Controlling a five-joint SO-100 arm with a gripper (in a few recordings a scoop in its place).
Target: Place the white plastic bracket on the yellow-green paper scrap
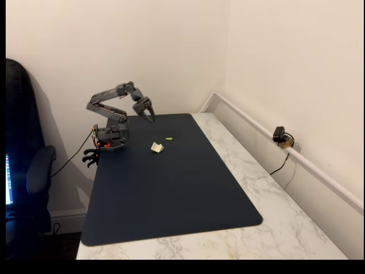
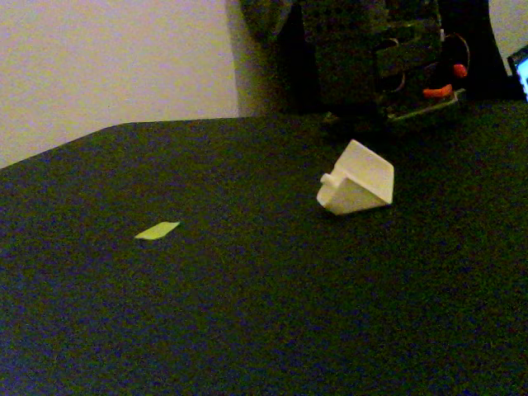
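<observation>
A: Status check. Gripper hangs in the air over the far left part of the dark mat, close to the arm's own base. Jaws pointing down, slightly spread, nothing between them.

B: And the white plastic bracket?

A: Lying on the mat, near the far edge, a little nearer the camera than the gripper in the wider fixed view. Untouched. In the close fixed view the bracket rests tipped on one face, wedge-shaped, with a small stub sticking out at its left.

B: Target?

A: Yellow-green paper scrap, flat on the mat, near the bracket but apart from it; a clear strip of mat between them. In the close fixed view the scrap sits left of the bracket and a bit nearer the lens. Nothing on it.

B: So progress?

A: My reading: none of the task proper is done. No grasp, no lift, no placement. Left to do: come down on the bracket, pinch it, carry it the short way across, set it on the scrap. The scrap is smaller than the bracket, so it would likely end up mostly covered.

B: Any containers to log?

A: None on the mat or on the marble tabletop. A small black device with a cable sits on the rail along the right-hand wall, well apart from the work.
</observation>
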